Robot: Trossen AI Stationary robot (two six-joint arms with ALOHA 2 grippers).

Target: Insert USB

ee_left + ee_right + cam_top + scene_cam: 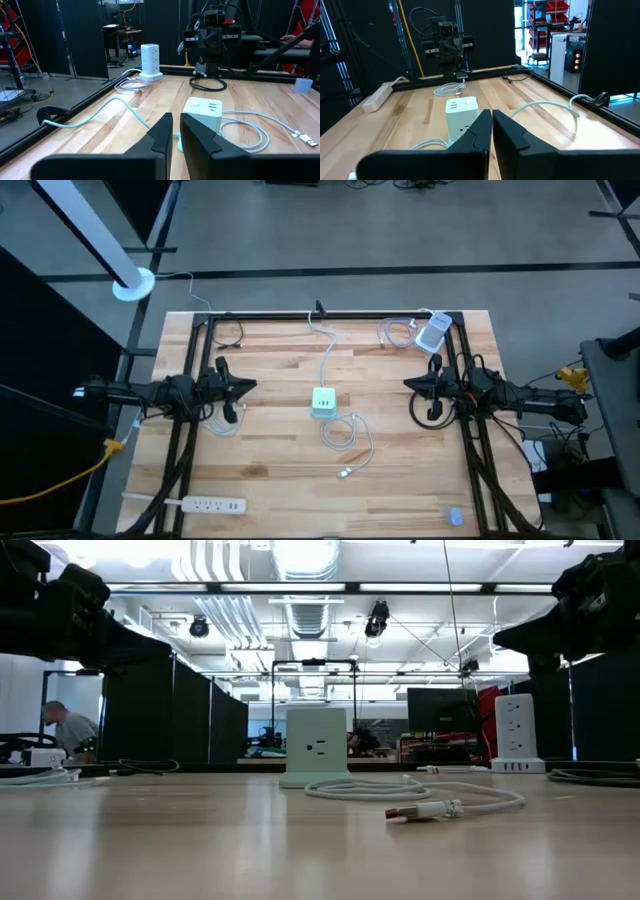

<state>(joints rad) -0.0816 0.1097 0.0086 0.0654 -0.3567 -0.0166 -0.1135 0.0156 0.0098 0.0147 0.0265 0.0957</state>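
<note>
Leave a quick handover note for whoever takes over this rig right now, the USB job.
Left gripper: shut, empty, raised at the table's left side.
Right gripper: shut, empty, raised at the right side. Both point toward the centre.
Green power cube: upright mid-table, its own cord running to the far edge.
White USB cable: loosely coiled beside the cube on the near side; its plug lies free on the wood, in no port.
Also there: white tower strip at the far right corner, white power strip near the front left.
Done: nothing yet.
Left: pick up the plug and insert it into a USB port.
</note>
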